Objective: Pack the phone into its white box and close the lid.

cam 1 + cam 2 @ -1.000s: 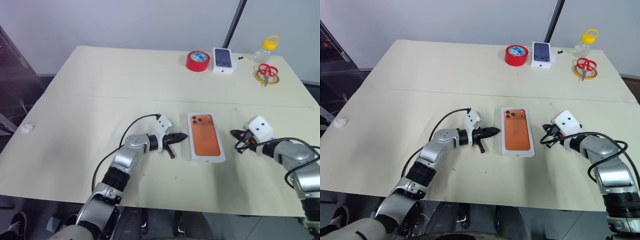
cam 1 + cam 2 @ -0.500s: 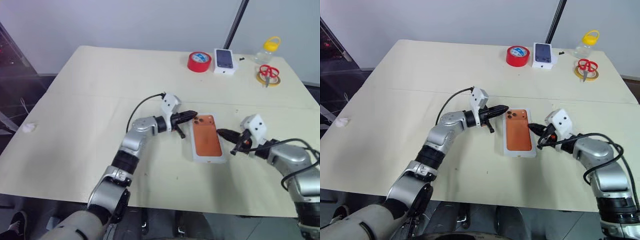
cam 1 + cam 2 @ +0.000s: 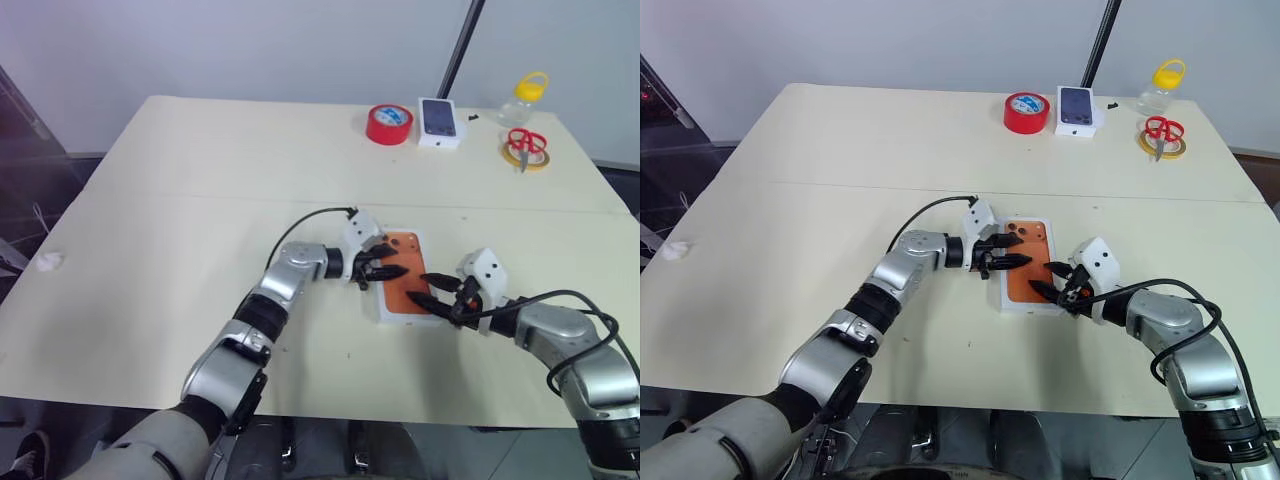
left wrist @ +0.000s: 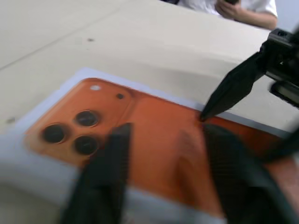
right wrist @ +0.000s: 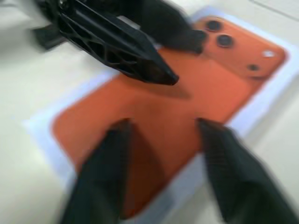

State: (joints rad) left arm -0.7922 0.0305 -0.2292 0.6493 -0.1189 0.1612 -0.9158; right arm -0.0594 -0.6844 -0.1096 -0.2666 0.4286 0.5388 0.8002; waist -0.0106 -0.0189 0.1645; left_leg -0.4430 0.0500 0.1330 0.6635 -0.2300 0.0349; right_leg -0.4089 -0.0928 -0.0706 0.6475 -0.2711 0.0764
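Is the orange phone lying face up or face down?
Face down: the phone shows its camera lenses on top, lying flat in the white box.

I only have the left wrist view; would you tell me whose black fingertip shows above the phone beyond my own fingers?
Observer: That is the right gripper, open, reaching over the phone's near end.
Operator: And where is mine along the phone?
Observer: The left gripper is open over the camera end, from the white box's left side.
Operator: What else is around?
Observer: A red tape roll, a small white box and scissors lie at the table's far edge.
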